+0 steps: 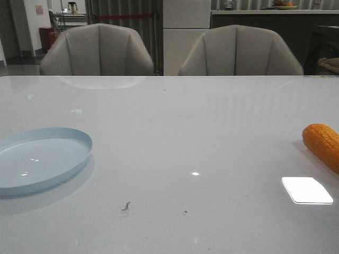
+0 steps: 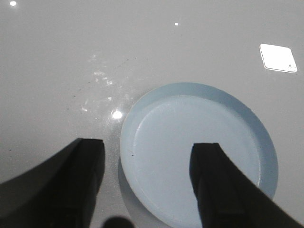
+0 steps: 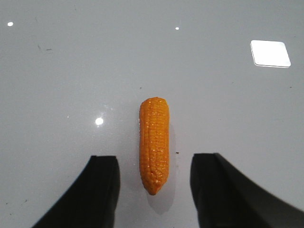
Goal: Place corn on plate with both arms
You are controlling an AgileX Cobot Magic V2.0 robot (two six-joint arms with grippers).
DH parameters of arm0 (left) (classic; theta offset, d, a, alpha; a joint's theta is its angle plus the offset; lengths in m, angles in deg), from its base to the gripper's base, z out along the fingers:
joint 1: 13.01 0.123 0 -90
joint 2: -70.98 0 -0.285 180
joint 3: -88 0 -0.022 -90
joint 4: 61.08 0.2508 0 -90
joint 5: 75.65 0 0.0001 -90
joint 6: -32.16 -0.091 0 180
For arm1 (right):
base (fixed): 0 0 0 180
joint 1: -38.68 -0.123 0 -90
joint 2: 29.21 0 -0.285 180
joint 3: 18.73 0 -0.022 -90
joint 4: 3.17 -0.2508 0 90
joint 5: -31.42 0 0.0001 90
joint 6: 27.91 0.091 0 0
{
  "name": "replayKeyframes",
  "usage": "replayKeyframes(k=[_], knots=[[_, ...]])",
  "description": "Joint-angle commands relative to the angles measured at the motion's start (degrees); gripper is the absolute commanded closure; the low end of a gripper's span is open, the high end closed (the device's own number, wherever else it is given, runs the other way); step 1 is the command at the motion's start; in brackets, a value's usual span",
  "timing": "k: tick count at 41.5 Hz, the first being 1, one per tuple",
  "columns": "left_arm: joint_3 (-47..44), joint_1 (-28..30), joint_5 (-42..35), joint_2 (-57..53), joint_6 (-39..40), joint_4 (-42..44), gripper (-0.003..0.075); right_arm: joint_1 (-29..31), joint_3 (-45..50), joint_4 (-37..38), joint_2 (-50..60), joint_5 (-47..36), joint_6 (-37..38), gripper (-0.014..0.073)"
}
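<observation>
The right hand (image 3: 154,190) hangs wide open over the counter (image 3: 213,104), gripping nothing; the corn (image 3: 154,145), an orange cob with rows of bumpy kernels and tapered ends, lies on the counter well below and ahead of its blocky black fingers (image 3: 95,190). The left hand (image 2: 147,185) is likewise spread wide and empty above the plate (image 2: 199,95), round, shallow, smooth pale blue. In the front view the plate (image 1: 63,138) sits at the left edge of the frame and the corn (image 1: 323,145) at the right edge, well apart on the glossy grey-white counter. No writing is legible.
</observation>
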Motion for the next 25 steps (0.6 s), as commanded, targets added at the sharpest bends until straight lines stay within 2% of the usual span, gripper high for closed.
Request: replayKeyframes(k=[1,14,25], knots=[[4.70,0.67,-0.46,1.97,0.32,-1.85,0.0250,-0.09,-2.09,0.47,0.08,-4.40,-0.56,0.0138],[19.44,5.30,10.68,16.96,0.32,-2.77,0.0251,-0.09,-2.09,0.47,0.08,-4.29,-0.56,0.0138],[29.74,5.78,19.39,30.07,0.32,-2.66,0.0251,-0.09,-2.09,0.33,0.08,-2.75,-0.56,0.0138]])
